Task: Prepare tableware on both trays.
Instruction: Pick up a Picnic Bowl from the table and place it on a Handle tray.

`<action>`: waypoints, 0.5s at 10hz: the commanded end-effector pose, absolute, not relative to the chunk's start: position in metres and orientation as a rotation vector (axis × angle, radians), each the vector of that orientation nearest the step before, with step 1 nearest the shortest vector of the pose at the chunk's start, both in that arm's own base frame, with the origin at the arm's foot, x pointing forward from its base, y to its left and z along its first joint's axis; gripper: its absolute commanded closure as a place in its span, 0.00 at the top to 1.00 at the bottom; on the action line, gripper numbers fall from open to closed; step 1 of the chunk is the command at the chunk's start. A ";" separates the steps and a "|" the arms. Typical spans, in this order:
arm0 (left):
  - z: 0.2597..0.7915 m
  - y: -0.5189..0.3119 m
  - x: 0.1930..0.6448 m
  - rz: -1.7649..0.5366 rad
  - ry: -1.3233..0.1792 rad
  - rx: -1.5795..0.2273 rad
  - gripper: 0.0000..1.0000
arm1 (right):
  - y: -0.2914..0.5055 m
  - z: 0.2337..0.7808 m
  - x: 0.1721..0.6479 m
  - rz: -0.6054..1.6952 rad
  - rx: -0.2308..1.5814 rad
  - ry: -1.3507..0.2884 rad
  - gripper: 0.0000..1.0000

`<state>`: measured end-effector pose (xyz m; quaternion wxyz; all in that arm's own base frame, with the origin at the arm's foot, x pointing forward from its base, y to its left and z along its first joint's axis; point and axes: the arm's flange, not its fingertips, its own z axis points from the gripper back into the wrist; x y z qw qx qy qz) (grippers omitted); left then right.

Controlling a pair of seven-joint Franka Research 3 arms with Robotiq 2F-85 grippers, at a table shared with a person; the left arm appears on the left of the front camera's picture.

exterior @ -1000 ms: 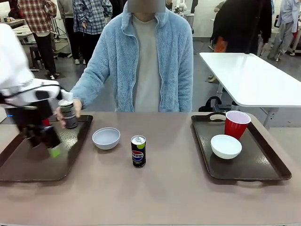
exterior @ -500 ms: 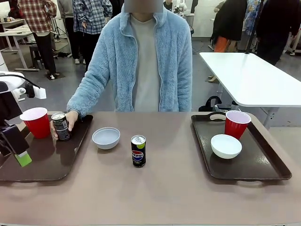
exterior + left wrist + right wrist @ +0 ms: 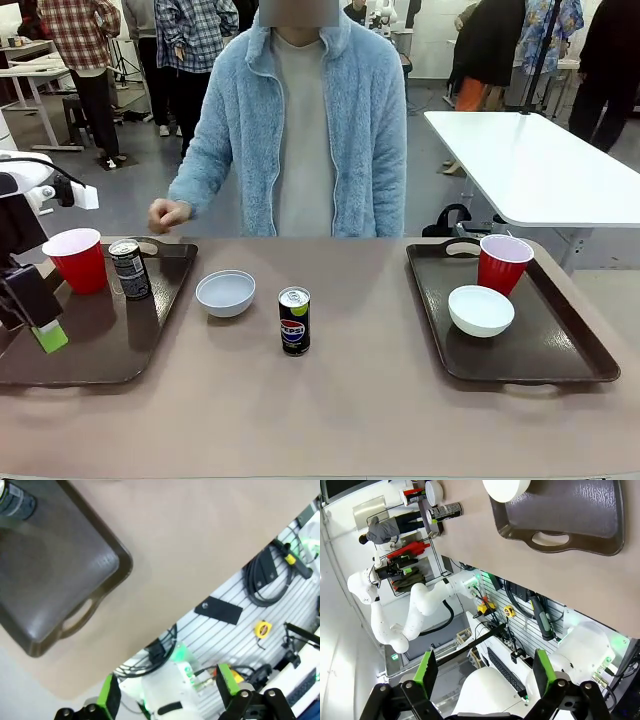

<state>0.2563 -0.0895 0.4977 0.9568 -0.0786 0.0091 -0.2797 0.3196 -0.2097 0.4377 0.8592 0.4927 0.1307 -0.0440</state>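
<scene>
Front view: the hand (image 3: 168, 213) has released a can (image 3: 129, 270) beside the cup (image 3: 77, 260) on the left tray (image 3: 100, 350), which I judge now lacks only the bowl (image 3: 225, 293), standing on the table (image 3: 350, 400). Left wrist view: left gripper (image 3: 167, 687) spread wide, empty. Right wrist view: right gripper (image 3: 482, 672) likewise.

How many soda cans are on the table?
2. One Pepsi can stands on the left tray beside a red cup. The other can stands on the bare table in the middle, near a white bowl. None seems hidden.
</scene>
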 end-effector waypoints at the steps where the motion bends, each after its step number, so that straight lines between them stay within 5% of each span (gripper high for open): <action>1: 0.497 -0.089 0.257 -0.567 0.020 -0.160 1.00 | -0.209 0.439 0.319 -0.088 1.040 0.273 1.00; 5: 0.478 -0.119 0.287 -0.540 -0.072 -0.011 1.00 | -0.209 0.439 0.319 -0.088 1.040 0.273 1.00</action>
